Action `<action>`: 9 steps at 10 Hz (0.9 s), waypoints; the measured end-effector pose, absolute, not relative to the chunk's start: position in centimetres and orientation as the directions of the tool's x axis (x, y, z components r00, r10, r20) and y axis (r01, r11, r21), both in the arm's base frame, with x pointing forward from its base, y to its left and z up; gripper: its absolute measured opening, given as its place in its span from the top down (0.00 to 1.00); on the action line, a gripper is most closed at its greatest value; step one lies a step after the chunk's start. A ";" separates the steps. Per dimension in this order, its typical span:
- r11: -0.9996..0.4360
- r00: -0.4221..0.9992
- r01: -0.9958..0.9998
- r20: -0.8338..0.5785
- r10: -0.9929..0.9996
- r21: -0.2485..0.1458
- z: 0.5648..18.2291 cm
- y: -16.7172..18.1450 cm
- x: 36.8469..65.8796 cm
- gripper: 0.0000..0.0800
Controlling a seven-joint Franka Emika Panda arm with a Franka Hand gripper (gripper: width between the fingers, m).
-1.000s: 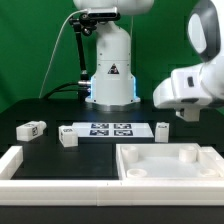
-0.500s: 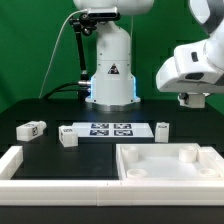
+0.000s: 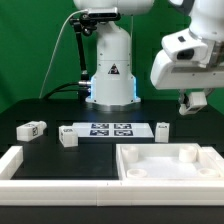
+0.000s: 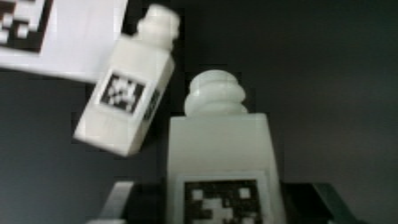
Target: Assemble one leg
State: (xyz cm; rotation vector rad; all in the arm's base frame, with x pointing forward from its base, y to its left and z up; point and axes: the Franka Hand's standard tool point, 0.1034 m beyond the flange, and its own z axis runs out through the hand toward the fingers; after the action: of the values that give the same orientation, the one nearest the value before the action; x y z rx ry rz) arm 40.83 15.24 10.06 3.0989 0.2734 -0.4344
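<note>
My gripper (image 3: 193, 102) hangs in the air at the exterior view's right, above the table and behind the large white square piece (image 3: 150, 172). In the wrist view the gripper (image 4: 222, 205) is shut on a white leg (image 4: 222, 140); the leg's tag faces the camera and its knobbed end points away from the fingers (image 4: 125, 200). Below it, a second leg (image 4: 128, 95) lies on the black table beside the marker board (image 4: 54, 40). That leg (image 3: 162, 129) also shows in the exterior view. Two other legs (image 3: 31, 129) (image 3: 68, 137) lie at the left.
The marker board (image 3: 110, 130) lies mid-table before the robot base (image 3: 110, 70). Four short white stubs stand inside the square piece, one at each corner. A white raised rim (image 3: 12, 160) runs along the front left. A black cable hangs behind at the left.
The gripper has risen with the leg and the hand has barely shifted sideways in the exterior view. The parts on the table have not moved.
</note>
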 end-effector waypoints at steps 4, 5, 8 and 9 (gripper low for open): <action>-0.980 0.980 0.197 0.018 0.196 -0.041 12.2 14.1 44.7 0.64; -0.979 0.974 0.199 0.118 0.193 -0.044 12.1 14.1 44.8 0.64; -0.962 0.931 0.269 0.264 0.251 -0.035 11.3 14.0 46.4 0.64; -0.954 0.918 0.300 0.277 0.282 -0.024 12.4 13.7 49.3 0.64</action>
State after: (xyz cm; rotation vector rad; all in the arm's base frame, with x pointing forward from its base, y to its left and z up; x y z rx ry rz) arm 49.32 13.67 12.43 3.1416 0.4773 0.4387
